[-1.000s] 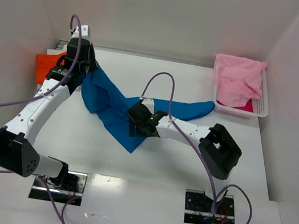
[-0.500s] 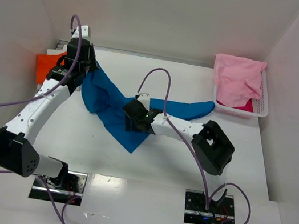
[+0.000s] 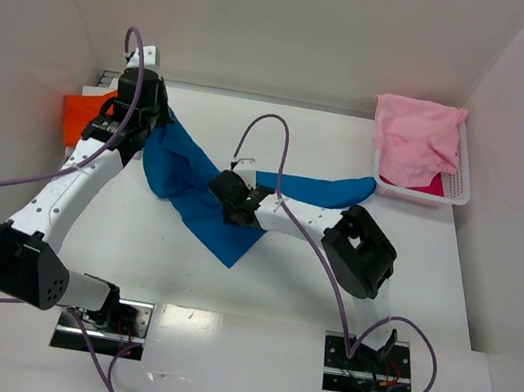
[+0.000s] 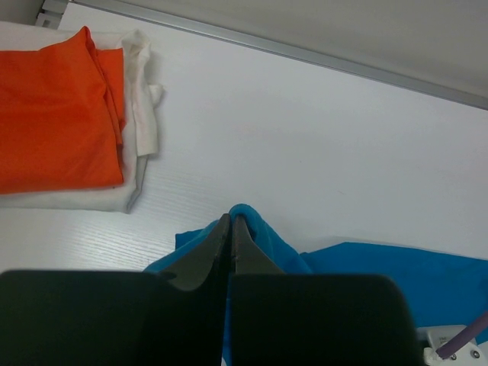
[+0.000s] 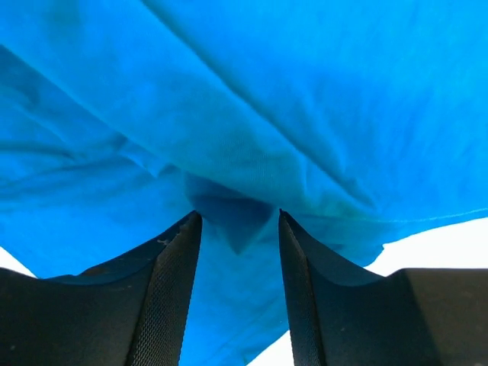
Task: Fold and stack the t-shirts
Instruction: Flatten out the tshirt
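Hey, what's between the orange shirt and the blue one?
In the left wrist view, the edge of a white folded cloth under the orange t-shirt, then bare table up to the blue t-shirt.

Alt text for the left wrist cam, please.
The left gripper is shut on a raised fold of the blue t-shirt on the white table. At upper left, a folded orange t-shirt sits on a folded white cloth.

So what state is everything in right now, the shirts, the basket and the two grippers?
Blue shirt: unfolded, rumpled.
Orange shirt: folded, on a white cloth.
Pink shirt: crumpled in the basket.
Basket: upright, holding clothes.
Left gripper: shut on the blue shirt.
Right gripper: open around a blue fold.
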`<state>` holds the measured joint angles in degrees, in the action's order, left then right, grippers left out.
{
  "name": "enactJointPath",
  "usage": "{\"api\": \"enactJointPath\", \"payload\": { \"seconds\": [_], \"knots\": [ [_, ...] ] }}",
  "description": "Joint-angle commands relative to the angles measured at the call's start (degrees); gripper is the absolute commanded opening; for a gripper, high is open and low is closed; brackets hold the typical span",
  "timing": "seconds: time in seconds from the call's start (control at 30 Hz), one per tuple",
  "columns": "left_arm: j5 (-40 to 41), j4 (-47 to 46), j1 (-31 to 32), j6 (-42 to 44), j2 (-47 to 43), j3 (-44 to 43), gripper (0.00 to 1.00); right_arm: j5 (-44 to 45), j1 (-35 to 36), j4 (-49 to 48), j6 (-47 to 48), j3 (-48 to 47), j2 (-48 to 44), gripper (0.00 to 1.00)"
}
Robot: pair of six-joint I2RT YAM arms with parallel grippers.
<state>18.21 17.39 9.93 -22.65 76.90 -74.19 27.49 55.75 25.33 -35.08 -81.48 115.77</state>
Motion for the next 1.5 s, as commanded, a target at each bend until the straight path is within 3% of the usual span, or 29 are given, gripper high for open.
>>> {"api": "enactJointPath", "payload": {
  "seconds": [0.0, 0.13, 0.37, 0.5, 0.8, 0.97, 1.1, 1.23, 1.33, 1.47],
  "knots": [
    [-0.19, -2.45, -0.35, 0.5, 0.09, -0.25, 0.0, 4.33, 0.33, -1.6, 0.1, -2.9, 1.4, 0.44],
    [-0.19, -2.45, -0.35, 0.5, 0.09, -0.25, 0.0, 4.21, 0.33, -0.95, 0.62, -3.43, 3.41, 0.39],
    [0.34, -1.92, -0.35, 0.5, -0.44, -0.25, 0.0, 1.78, 0.33, -0.19, 0.1, -2.49, 3.93, 0.38],
    [-0.19, -1.92, -0.88, 0.5, -0.44, -0.25, 0.0, 3.71, 0.33, 0.89, -0.75, -2.81, 3.93, 0.0],
    [-1.0, -0.34, -1.94, 1.11, -0.44, -5.97, 0.0, 12.59, -4.79, 6.39, 4.49, -14.78, -10.27, 0.0],
    [-3.79, 1.76, -2.64, 1.11, -0.44, -14.05, 0.0, 18.11, -9.86, 9.03, 13.93, -30.97, -16.45, 0.0],
    [-3.58, 4.79, -3.56, 3.31, 0.38, -24.55, 0.0, 22.26, -11.88, 5.33, 23.38, -41.59, -19.44, 0.0],
    [-0.6, 7.83, -3.87, 5.56, 2.72, -38.24, 0.0, 29.37, -11.89, 1.74, 30.11, -46.92, -22.15, 0.0],
    [3.97, 9.85, -3.87, 7.85, 5.16, -48.7, 0.0, 36.26, -13.65, -4.47, 37.02, -46.15, -26.32, 0.0],
    [6.66, 10.42, -3.87, 9.02, 7.35, -57.87, 0.0, 38.25, -18.2, -8.26, 39.43, -41.76, -33.11, 0.0]
  ]
}}
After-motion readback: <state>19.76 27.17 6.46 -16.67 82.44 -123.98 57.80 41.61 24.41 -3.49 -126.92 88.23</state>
